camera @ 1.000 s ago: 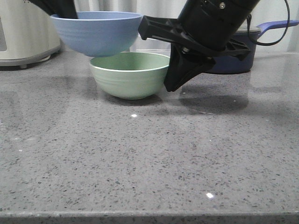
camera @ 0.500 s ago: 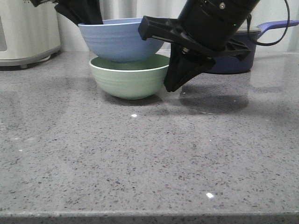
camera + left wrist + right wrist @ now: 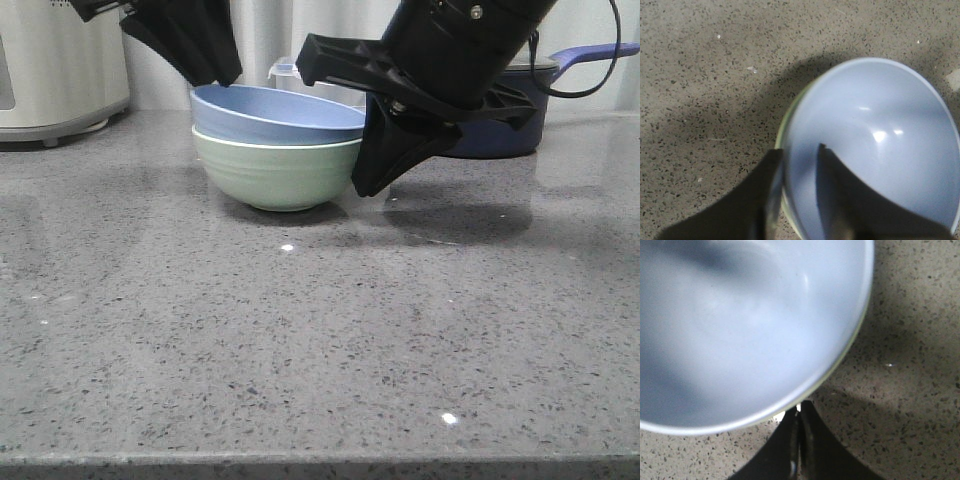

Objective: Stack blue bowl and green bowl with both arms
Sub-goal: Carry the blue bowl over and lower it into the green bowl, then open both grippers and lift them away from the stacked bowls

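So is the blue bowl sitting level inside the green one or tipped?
Tipped. The blue bowl is nested in the green bowl, its rim higher on the left, where the left gripper straddles it.

Front view: I look from low, near counter height, forward across the table [image 3: 320, 340], close to both arms.
Left wrist view: I look steeply down, close over the blue bowl [image 3: 880, 150].
Right wrist view: also straight down, closer still, the same bowl filling most of it.
Shared: the blue bowl nested in the green bowl [image 3: 275, 175] appears in all three.
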### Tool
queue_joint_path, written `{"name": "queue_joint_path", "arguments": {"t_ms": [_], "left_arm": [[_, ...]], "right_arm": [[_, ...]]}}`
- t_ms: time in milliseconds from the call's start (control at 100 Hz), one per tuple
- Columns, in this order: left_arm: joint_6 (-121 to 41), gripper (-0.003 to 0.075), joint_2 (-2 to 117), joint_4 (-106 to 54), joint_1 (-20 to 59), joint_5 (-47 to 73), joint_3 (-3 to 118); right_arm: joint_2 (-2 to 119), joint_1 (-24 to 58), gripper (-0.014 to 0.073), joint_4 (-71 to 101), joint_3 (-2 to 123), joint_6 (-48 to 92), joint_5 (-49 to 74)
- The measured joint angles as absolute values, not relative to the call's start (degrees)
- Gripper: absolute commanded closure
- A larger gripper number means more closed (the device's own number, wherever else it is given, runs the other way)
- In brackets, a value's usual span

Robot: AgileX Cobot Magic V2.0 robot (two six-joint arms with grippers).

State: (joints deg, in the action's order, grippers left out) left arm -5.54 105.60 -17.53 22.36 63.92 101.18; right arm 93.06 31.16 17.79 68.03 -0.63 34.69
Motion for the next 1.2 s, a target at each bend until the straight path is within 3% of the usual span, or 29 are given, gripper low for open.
{"name": "queue_joint_path", "arguments": {"t_ms": [570,1200], "left_arm": [[-5.5,0.0405,101.6,-15.2,22.4,61.9,98.1],[-4.5,0.0417,67.3,-13.1,14.4,43.2,62.9]], "right_arm": [[92.7,30.9,0.0638,17.8,67.5,-0.6,35.2],[76.1,25.3,0.0638,15.9,56.6,-0.6,35.0]]}}
